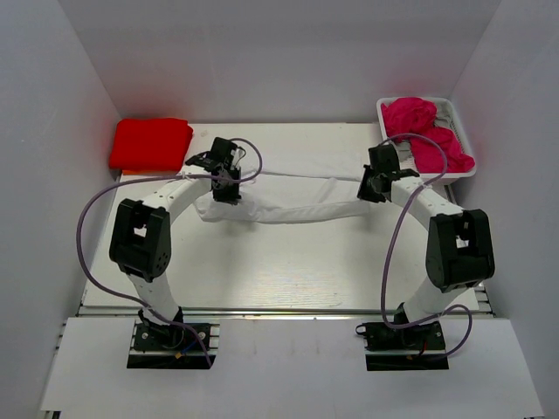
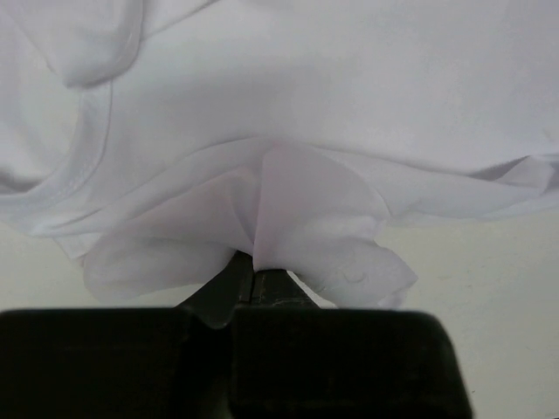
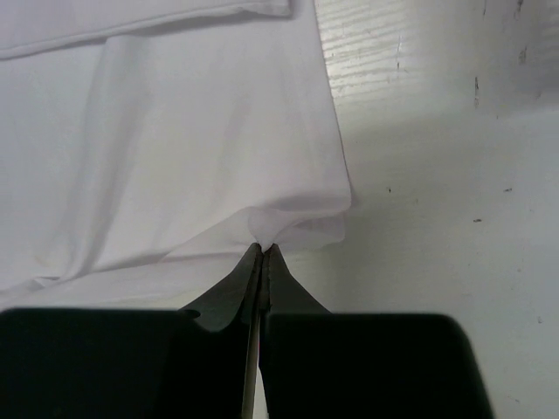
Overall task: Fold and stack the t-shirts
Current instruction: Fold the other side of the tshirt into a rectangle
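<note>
White t-shirt [image 1: 293,208]: stretched long, wrinkled, on tabletop [image 1: 288,271] | left tool [image 2: 253,272]: clamped on its edge | right tool [image 3: 263,250]: clamped on its edge

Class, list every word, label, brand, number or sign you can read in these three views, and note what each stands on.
None: no readable text in any view.
The white t-shirt, red t-shirt and magenta-pink t-shirts show plain cloth.
Any marking on the arm bases is too small to read.
</note>
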### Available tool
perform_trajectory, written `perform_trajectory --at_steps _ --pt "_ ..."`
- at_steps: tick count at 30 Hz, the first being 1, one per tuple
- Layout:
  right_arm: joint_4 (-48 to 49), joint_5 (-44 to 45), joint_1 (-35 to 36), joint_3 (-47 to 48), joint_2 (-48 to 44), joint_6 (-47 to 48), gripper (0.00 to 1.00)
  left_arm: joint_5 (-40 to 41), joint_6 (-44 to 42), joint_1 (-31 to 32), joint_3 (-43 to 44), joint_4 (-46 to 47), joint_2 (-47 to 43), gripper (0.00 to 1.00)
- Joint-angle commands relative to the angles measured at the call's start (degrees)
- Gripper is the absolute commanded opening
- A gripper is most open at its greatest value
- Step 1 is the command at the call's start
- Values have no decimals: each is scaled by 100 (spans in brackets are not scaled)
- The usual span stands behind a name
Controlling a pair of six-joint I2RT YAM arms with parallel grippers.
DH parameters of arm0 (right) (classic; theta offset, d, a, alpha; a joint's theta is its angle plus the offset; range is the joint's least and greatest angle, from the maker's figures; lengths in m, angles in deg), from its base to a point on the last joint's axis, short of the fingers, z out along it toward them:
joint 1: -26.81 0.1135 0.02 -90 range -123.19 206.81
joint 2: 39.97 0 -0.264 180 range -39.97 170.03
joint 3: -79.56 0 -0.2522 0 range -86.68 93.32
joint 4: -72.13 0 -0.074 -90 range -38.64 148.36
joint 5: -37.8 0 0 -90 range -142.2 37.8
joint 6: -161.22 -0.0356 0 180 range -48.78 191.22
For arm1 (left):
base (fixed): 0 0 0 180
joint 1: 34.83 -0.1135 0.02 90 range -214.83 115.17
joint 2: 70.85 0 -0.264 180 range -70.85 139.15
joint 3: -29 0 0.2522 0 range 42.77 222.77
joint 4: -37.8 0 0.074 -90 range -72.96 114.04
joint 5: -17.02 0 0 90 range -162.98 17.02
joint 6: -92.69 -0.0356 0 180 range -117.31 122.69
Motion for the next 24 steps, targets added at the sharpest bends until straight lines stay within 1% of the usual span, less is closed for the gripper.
perform_trajectory --at_steps 1,6,7,11,12,18,24 --pt "-36 193 -21 465 143 126 0 -243 -305 -158 444 134 -48 0" --pt "-27 438 -3 851 459 188 0 -409 -481 -378 874 73 277 0" --pt "-18 456 -29 905 529 197 0 -488 -550 -440 971 73 451 0" --pt "-44 465 -29 1238 767 302 0 -542 -613 -546 1585 -138 848 0" --pt "-71 465 -29 1387 811 311 0 -542 -613 -607 1665 -138 997 0" --pt "-115 597 -47 1757 1189 329 0 -681 -726 -844 2008 -182 1227 0" --pt "-255 667 -64 2161 1567 399 0 -946 -797 -897 2324 -182 1718 0"
